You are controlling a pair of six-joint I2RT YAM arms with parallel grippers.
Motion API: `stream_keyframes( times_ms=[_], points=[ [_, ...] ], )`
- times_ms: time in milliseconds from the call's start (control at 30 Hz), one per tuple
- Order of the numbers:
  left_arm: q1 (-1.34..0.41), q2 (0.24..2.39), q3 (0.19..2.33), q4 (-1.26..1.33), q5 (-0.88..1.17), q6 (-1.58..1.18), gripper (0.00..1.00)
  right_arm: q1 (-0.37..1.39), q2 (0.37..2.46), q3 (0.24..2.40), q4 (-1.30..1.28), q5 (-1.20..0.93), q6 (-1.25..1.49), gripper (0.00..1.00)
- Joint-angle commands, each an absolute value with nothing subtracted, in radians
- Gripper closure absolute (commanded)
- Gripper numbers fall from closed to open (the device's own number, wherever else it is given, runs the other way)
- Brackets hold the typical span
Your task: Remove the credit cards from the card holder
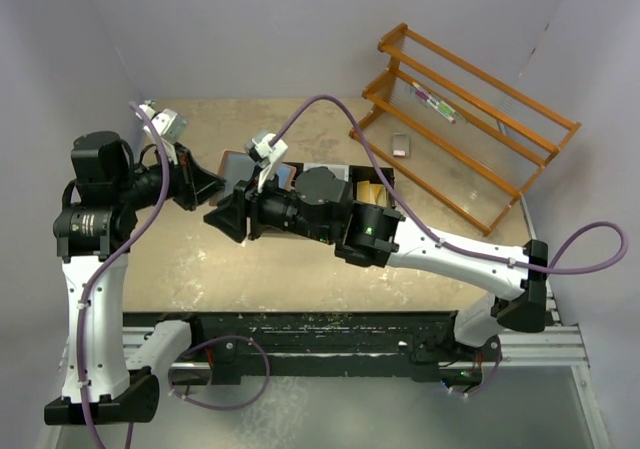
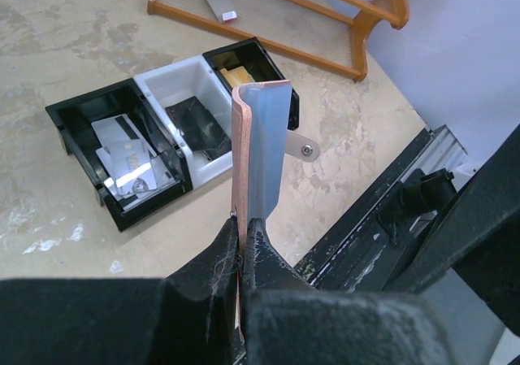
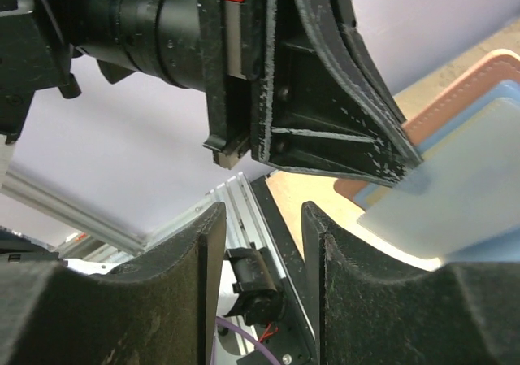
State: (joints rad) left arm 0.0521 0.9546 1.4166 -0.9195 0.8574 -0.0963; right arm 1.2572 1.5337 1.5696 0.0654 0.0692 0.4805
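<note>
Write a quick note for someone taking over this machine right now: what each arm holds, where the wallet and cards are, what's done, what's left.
Left gripper: jaws shut on the card holder, which it holds upright by its lower edge.
Right gripper: jaws open with nothing between them, close beside the card holder.
Credit cards: several lie in a black end compartment of the tray.
Done: those cards are out.
Left: a pale sheet against the holder's blue lining may be another card. Check it, and if it is, pull it out with the right gripper.
</note>
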Motion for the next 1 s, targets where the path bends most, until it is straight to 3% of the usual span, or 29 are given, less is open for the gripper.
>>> stream_keyframes(
  times_ms=[0, 967],
  points=[
    [0.053, 0.957, 1.457, -0.858, 0.913, -0.171, 1.00, 1.270, 1.562, 1.644, 0.107, 0.066, 0.448, 0.56],
    [0.053, 0.967, 1.516, -0.862, 0.986, -0.260, 1.00, 1.243, 1.517, 1.586, 0.086, 0.252, 0.456, 0.61]
  ],
)
